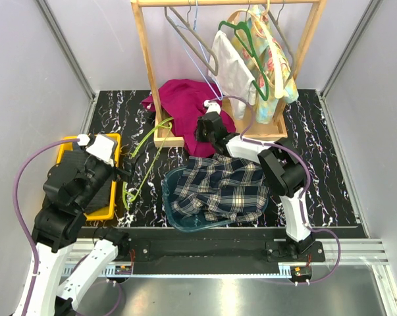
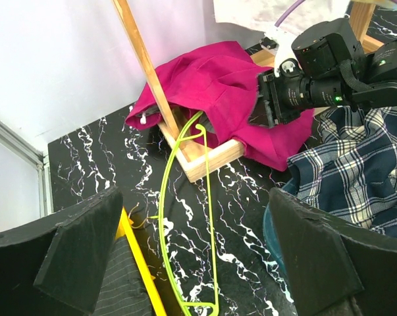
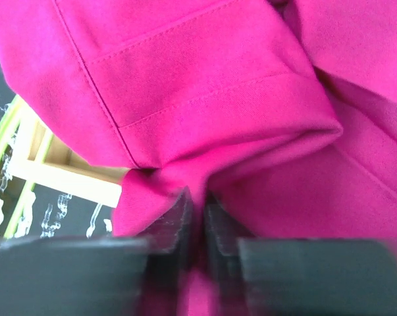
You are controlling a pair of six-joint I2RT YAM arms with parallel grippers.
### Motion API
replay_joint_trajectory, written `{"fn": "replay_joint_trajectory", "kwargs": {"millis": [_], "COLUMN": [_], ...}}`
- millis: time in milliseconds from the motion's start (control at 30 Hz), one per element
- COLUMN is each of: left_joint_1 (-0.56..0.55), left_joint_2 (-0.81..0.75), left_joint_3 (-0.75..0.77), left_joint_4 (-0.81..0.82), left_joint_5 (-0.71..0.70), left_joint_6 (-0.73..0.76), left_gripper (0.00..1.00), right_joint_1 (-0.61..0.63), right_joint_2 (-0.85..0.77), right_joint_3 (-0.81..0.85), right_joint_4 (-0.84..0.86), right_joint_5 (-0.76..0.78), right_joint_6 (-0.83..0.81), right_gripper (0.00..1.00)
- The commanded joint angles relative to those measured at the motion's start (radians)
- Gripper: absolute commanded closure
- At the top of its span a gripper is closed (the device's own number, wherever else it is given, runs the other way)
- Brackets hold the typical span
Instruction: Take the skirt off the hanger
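Note:
The skirt (image 1: 185, 99) is a magenta heap draped over the base of the wooden rack (image 1: 145, 59); it fills the right wrist view (image 3: 218, 85). My right gripper (image 1: 200, 131) (image 3: 198, 204) is shut on a fold of the skirt's near edge. A lime-green hanger (image 1: 145, 155) (image 2: 185, 217) lies flat on the black marbled table. One shoulder end reaches the rack base beside the skirt (image 2: 211, 79), and the rest of it is bare. My left gripper (image 1: 122, 172) (image 2: 193, 194) hovers open above the hanger's lower end, holding nothing.
A teal basin (image 1: 168, 197) holding a plaid shirt (image 1: 218, 187) sits in front of the right arm. A yellow tray (image 1: 66, 141) with a dark striped garment is under the left arm. Several hangers, a white top (image 1: 234, 66) and a floral garment (image 1: 274, 59) hang on the rack.

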Motion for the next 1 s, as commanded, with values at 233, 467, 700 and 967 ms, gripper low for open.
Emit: {"fn": "replay_joint_trajectory", "kwargs": {"millis": [233,467,700,967], "left_joint_1": [0.005,0.005,0.008,0.022], "left_joint_2": [-0.018,-0.021,-0.027,-0.036], "left_joint_3": [-0.01,0.004,0.034,0.062], "left_joint_4": [0.043,0.031,-0.002,-0.019], "left_joint_5": [0.001,0.011,0.013,0.021], "left_joint_6": [-0.001,-0.002,0.004,-0.001], "left_gripper": [0.01,0.01,0.01,0.01], "right_joint_1": [0.039,0.298,0.391,0.391], "right_joint_2": [-0.079,-0.385,-0.611,-0.622], "right_joint_3": [-0.086,-0.149,-0.024,0.28], "right_joint_4": [0.104,0.354,0.409,0.273], "right_joint_5": [0.008,0.216,0.248,0.183], "right_joint_6": [-0.093,-0.541,-0.797,-0.995], "right_gripper": [1.0,1.0,1.0,1.0]}}
